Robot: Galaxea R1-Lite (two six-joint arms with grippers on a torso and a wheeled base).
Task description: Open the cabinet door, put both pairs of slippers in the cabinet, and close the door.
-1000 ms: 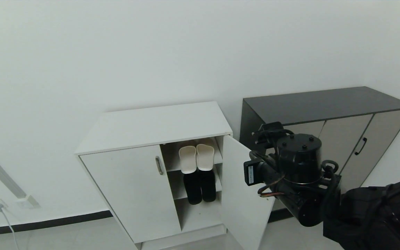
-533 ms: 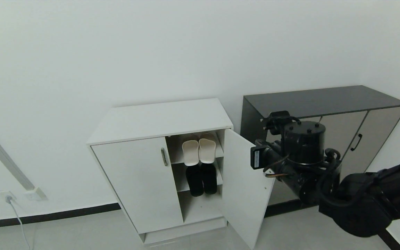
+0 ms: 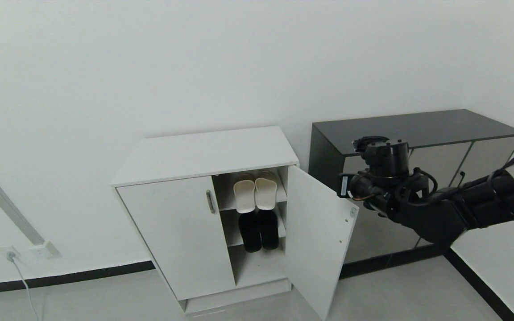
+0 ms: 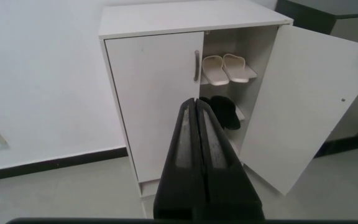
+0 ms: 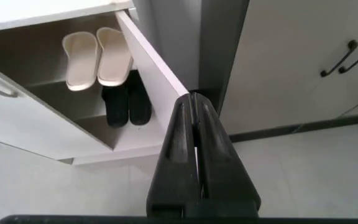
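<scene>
Both pairs stowed: cream foam slippers [image 3: 254,194] on upper shelf, black slippers [image 3: 259,232] on shelf below, inside white wooden cabinet [image 3: 203,151]. White hinged door [image 3: 315,232] wide open. Right tool [image 5: 194,102] pinched together, empty, near door's outer free edge. Left tool [image 4: 196,109] also closed and empty, but held back from the cabinet. Next, likely: push door closed.

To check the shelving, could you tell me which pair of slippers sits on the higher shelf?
The white pair: it rests above the black pair, which sits one level lower in the cabinet.
</scene>
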